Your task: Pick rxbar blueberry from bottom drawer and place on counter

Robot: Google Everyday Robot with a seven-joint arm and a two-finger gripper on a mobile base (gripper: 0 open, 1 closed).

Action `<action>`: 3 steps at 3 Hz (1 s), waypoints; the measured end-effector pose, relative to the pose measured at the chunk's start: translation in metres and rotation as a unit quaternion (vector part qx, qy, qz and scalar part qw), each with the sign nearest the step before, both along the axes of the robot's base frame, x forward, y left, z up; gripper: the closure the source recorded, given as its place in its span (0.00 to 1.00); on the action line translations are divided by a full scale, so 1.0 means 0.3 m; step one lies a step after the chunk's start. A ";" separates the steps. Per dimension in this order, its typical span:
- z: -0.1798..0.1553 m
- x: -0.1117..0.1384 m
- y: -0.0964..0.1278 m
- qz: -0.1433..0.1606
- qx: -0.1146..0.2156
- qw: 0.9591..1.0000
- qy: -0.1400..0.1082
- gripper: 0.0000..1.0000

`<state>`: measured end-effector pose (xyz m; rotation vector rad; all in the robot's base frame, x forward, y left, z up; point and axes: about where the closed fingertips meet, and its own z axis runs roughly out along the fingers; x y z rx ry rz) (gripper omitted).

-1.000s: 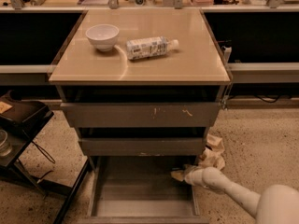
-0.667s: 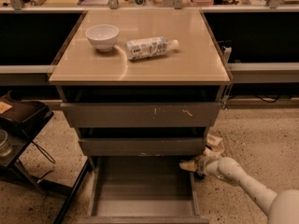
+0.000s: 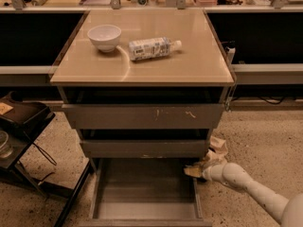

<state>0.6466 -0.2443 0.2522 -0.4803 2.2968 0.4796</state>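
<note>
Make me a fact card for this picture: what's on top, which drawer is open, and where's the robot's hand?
counter: glossy beige square slab
on counter: white round bowl, back left; clear plastic bottle with white label, lying on its side, right of bowl
bottom drawer: shallow grey metal tray, pulled open
gripper: low, at the open drawer's right rear corner
dark snack bar: not in sight
</note>
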 end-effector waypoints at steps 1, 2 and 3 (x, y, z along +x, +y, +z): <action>0.144 -0.017 -0.120 -0.055 -0.040 0.998 0.006 1.00; 0.229 -0.046 -0.262 -0.100 -0.066 0.993 0.005 1.00; 0.227 -0.055 -0.247 -0.094 -0.067 0.993 0.006 1.00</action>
